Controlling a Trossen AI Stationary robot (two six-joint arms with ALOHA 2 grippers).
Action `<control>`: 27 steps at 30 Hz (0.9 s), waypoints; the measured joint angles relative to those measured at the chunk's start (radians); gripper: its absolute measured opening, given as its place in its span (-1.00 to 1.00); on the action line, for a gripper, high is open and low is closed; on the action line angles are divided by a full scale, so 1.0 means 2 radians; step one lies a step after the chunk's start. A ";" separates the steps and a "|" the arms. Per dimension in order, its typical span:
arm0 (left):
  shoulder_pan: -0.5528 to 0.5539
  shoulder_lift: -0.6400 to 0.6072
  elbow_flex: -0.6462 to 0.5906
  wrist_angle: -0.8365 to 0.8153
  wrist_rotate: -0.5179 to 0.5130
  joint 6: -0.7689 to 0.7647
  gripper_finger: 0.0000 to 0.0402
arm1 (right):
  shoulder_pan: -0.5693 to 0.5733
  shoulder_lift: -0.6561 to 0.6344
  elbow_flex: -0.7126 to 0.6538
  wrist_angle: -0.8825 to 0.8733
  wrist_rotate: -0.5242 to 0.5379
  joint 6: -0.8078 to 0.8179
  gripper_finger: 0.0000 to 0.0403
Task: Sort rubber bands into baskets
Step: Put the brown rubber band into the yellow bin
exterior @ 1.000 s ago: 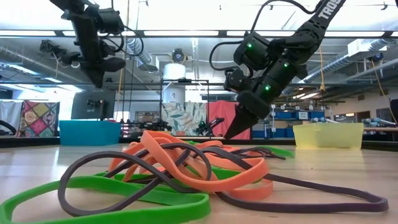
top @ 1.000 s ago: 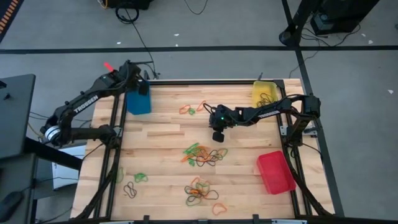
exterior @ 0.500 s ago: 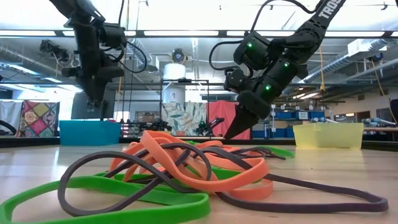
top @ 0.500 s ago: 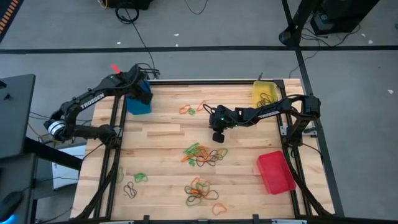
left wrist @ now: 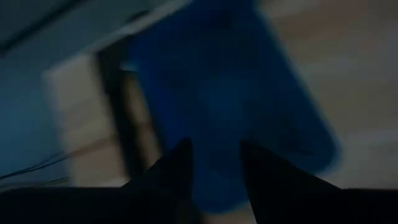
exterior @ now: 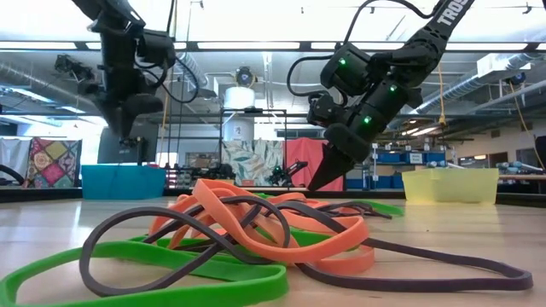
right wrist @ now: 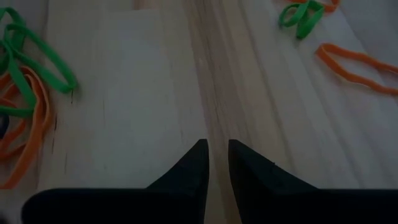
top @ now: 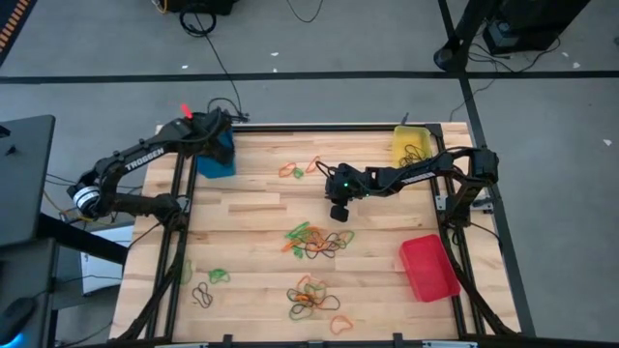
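Rubber bands (exterior: 230, 234) lie heaped nearest the low camera, orange, green and dark loops tangled together on the desk (top: 251, 208); the high view shows this as one of several clusters, with another heap (top: 311, 298) at the near edge and a few orange and green loops (top: 300, 168) toward the far side.

Above the middle of the desk hangs the right end effector (right wrist: 216, 163), its fingers a narrow slit apart with nothing between them, bare wood below and loose bands to either side. It looks poised to pick; the next move would call for a descent onto one loop at the edge of the central cluster (top: 314, 242), so that the fingers catch a single colour.

Farther off, the left end effector (left wrist: 214, 168) hovers over the blue basket (top: 215, 155) at the far left corner, fingers parted and empty, which reads as a drop just made. What the blue basket holds cannot be made out. The red basket (top: 428, 268) looks empty; the yellow basket (top: 411, 145) holds some dark bands.
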 joint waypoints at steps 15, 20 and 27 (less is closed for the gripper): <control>-0.068 -0.005 0.000 -0.057 0.227 0.049 -0.32 | 0.000 0.000 0.000 -0.008 0.010 0.001 -0.63; -0.145 -0.008 0.000 -0.085 0.184 0.008 -0.32 | 0.000 0.000 0.000 -0.013 0.019 0.001 -0.63; -0.156 -0.007 0.000 -0.037 0.122 -0.014 -0.32 | 0.001 0.000 0.000 -0.012 0.020 0.003 -0.63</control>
